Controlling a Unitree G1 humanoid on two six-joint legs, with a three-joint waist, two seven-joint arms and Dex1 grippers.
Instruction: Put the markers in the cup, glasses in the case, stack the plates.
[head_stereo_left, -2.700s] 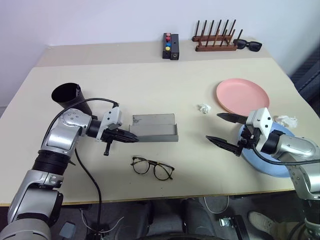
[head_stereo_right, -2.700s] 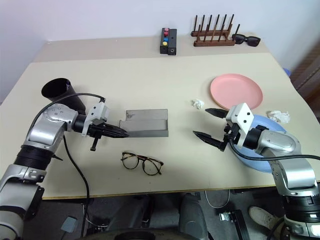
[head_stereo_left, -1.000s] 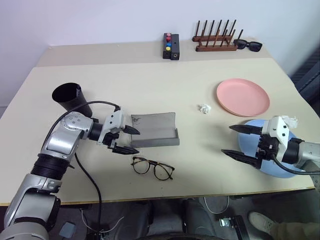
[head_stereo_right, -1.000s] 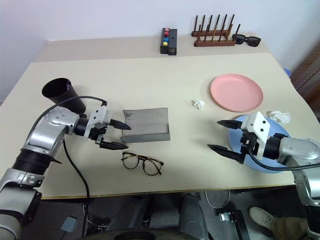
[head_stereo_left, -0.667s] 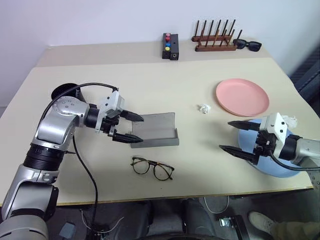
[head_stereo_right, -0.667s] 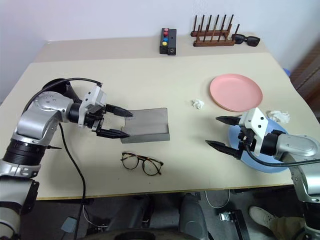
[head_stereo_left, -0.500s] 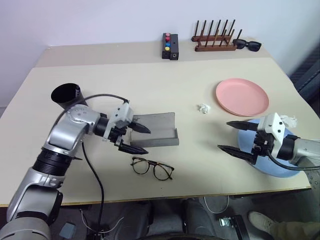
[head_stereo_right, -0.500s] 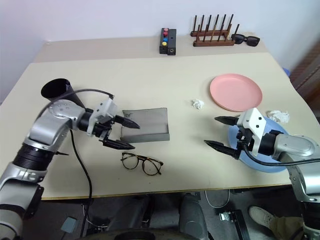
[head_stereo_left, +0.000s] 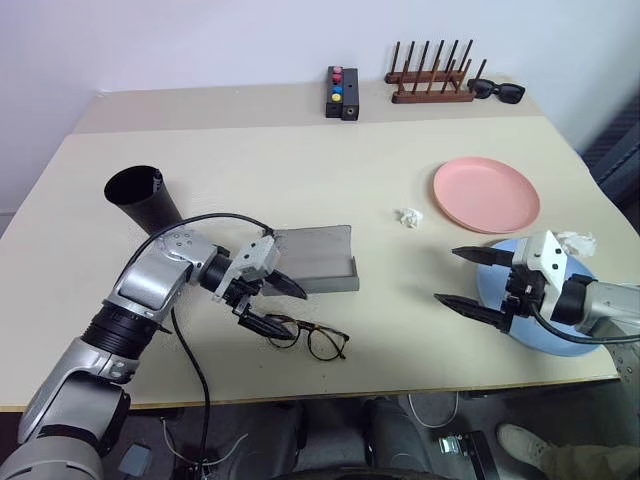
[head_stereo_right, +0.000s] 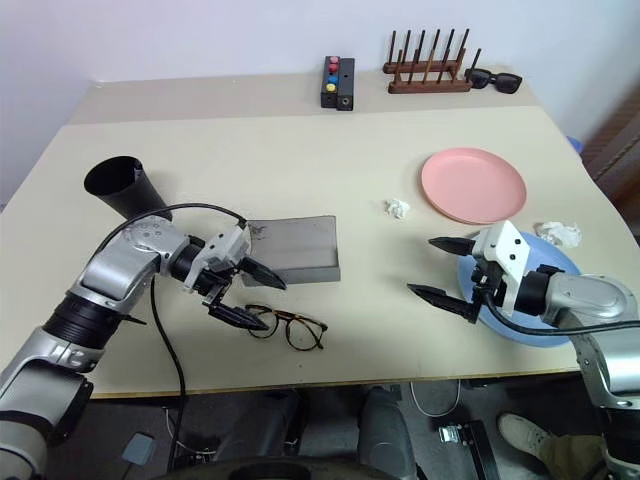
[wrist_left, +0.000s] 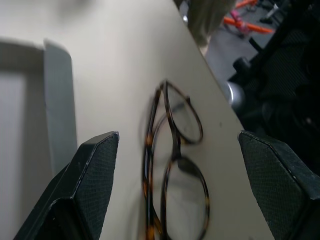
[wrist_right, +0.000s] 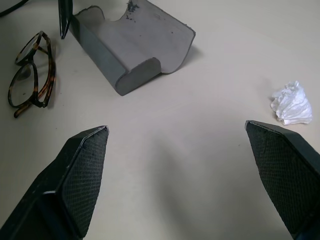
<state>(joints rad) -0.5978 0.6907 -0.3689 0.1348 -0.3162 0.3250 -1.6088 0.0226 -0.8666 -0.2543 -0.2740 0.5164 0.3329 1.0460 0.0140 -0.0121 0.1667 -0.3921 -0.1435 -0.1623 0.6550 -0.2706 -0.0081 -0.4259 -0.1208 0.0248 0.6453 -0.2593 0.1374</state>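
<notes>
Now the glasses step looks to be in hand: the left gripper (head_stereo_left: 272, 306), fingers spread and empty, hovers at the left end of the glasses (head_stereo_left: 308, 337), which lie just near of the open case (head_stereo_left: 312, 258). Next it likely must lower, pinch the frame, and lift it into the case; the right gripper (head_stereo_left: 462, 278) waits released over by the blue plate (head_stereo_left: 560, 342).

At the table's (head_stereo_left: 300, 170) far edge sit a black box (head_stereo_left: 341, 92) with coloured buttons, a wooden peg rack (head_stereo_left: 430, 76) and black sunglasses (head_stereo_left: 494, 90) — touching the rack's end. 2 crumpled white paper wads lie apart — one (head_stereo_left: 407, 216) mid-table, one (head_stereo_left: 574, 241) near the right edge.
</notes>
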